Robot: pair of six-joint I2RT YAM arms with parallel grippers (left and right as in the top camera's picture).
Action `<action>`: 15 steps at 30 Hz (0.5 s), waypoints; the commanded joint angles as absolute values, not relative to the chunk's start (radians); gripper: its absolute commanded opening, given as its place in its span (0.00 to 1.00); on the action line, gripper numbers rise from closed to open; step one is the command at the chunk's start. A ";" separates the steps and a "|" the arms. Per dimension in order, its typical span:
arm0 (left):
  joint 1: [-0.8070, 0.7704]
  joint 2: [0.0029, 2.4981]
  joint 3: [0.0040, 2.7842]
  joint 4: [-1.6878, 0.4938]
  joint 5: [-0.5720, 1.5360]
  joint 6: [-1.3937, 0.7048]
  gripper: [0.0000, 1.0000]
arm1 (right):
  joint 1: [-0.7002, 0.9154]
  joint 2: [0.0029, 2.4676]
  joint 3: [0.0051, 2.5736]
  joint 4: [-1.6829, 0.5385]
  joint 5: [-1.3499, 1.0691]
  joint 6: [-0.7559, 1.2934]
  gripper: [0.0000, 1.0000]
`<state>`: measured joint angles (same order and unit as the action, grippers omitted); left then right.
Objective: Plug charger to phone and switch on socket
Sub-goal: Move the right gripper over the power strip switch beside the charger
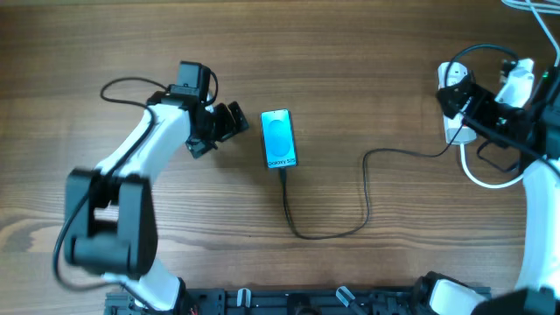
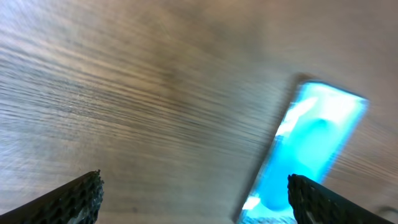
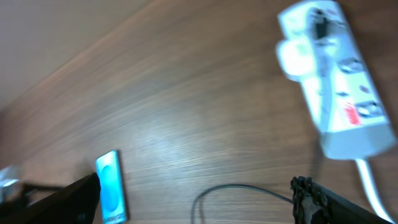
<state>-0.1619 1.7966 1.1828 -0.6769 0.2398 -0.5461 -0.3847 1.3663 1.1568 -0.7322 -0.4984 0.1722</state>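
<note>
The phone (image 1: 278, 138) lies flat mid-table, teal screen up. The thin black charger cable (image 1: 366, 197) runs from the phone's near end, loops across the table and goes right to the socket. The white socket strip (image 1: 457, 103) lies at the far right, mostly under my right arm. It shows in the right wrist view (image 3: 339, 81) with red marks and a thick white cord. My left gripper (image 1: 229, 122) is open, just left of the phone (image 2: 311, 155). My right gripper (image 1: 462, 94) is open over the socket. The right wrist view shows the phone (image 3: 111, 186) and cable (image 3: 242, 190).
The thick white cord (image 1: 490, 175) curves off the socket at the right. A black rail (image 1: 306, 302) lines the table's near edge. More white cables (image 1: 538, 22) run off at the top right corner.
</note>
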 commanded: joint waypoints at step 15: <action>-0.439 1.392 1.225 -0.723 0.227 -0.295 1.00 | -0.609 1.616 1.174 -0.524 -0.448 0.320 0.94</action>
<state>-0.3946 1.4208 1.2129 -0.7193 0.2386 -0.3401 -0.5842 1.5936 1.1564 -0.5587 -0.4614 0.2745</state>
